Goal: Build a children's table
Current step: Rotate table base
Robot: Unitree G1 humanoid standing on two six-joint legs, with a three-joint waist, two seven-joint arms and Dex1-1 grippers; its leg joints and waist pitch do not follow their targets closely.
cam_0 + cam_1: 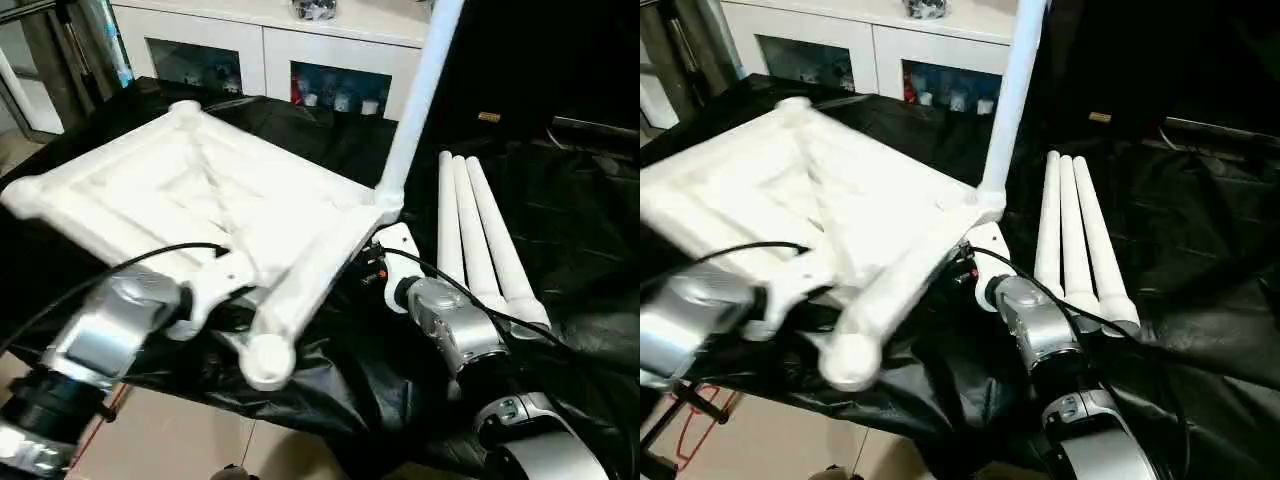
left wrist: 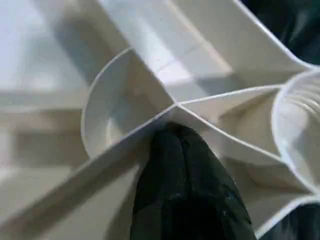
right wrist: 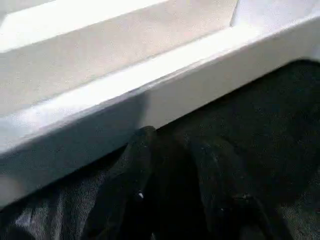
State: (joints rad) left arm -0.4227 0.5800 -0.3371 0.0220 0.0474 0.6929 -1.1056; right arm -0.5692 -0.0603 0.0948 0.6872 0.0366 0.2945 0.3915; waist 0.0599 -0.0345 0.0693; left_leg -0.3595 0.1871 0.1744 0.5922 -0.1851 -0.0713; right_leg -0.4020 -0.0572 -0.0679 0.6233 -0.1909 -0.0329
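My left gripper [image 2: 187, 150] is closed, its two black fingers pressed together with the tips against a rib junction on the underside of the white plastic rectangular tabletop [image 1: 200, 190]; I judge it is bracing the piece rather than pinching it. My right gripper [image 3: 175, 150] sits just outside the tabletop's short right-hand rail, fingers close together on the black cloth; whether they are parted or clamped on anything I cannot tell.

The tabletop lies ribbed side up and tilted across the left and centre of the head view, on the black cloth-covered bench [image 1: 580, 250]. One white tapered tube leg [image 1: 420, 90] already stands in the corner socket at centre right, rising out of the frame's top. Three more white tube legs [image 1: 480, 235] lie side by side at the right, touching one another, just beside my right forearm, likely kept there for easy reach.

The near corner socket [image 1: 268, 358], at lower centre, is just inside the bench edge, with bare floor beyond, so a slip there could tip the piece. Open cloth at the far right leaves room. A white cabinet with glass doors [image 1: 270, 50] closes the upper edge.
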